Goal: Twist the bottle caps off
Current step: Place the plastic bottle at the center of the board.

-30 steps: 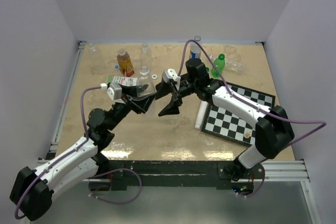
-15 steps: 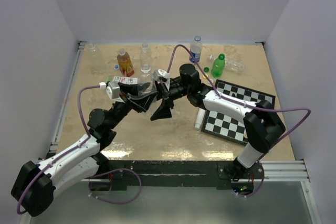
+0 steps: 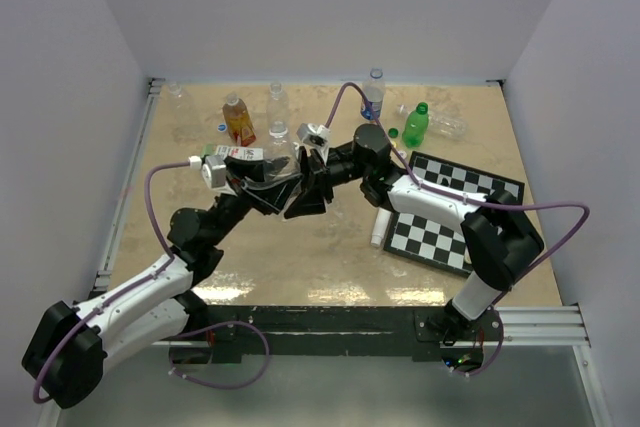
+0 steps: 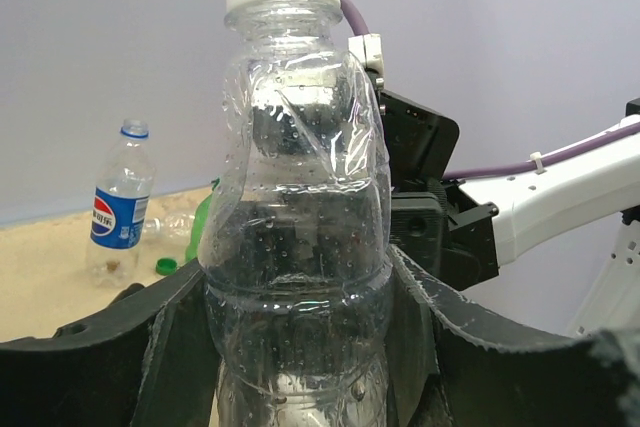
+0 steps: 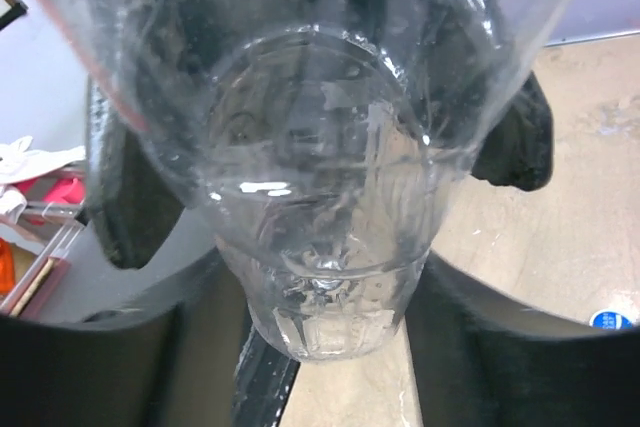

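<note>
Top external view: over the table (image 3: pixel 330 257), the right gripper (image 3: pixel 304 195) has edged in slightly from the chessboard (image 3: pixel 440 227) side to meet the left gripper (image 3: pixel 270 185); a second ago they were already close together; the left jaws stay clamped round the belly of the clear bottle (image 4: pixel 295 197), held off the surface; the bottle's neck (image 5: pixel 325 312) now lies between the right fingers (image 5: pixel 470 347), which have narrowed, though whether they press on it I cannot tell; the twisting grip seems about to be taken, so unscrewing looks imminent.
</note>
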`<state>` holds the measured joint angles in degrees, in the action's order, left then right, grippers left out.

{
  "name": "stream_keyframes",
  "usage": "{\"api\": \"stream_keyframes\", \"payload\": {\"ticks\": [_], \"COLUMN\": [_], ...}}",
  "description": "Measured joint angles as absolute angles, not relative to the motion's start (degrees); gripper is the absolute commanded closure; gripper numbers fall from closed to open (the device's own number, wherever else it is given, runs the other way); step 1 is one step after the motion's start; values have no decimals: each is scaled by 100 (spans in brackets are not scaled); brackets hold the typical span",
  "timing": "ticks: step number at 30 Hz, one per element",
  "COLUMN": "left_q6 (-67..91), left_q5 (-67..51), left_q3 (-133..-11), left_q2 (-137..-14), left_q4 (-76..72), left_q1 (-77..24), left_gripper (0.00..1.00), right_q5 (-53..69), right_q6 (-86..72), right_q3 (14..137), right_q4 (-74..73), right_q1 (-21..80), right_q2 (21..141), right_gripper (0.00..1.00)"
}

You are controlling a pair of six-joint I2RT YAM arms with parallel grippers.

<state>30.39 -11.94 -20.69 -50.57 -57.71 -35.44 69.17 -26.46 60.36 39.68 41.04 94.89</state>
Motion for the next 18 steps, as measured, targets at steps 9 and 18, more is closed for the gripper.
{"api": "stream_keyframes", "payload": {"ticks": [9,18], "left_q6": [2888,2222], "left_q5": [-961,-593], "left_q3": [-2023,-3804], "left_q2": [-4501,-3959], "left_q4": [-4993,-1990], "left_q1": [-3538,-3321], "left_gripper": [0,0], "right_q5": [6890,6652], "right_q6": [-2167,-563], "right_q3": [6095,6283], "right_q4": [3411,1826], "right_q1": [4130,4136], "right_q2": [9537,9539], "right_gripper": [71,71]}}
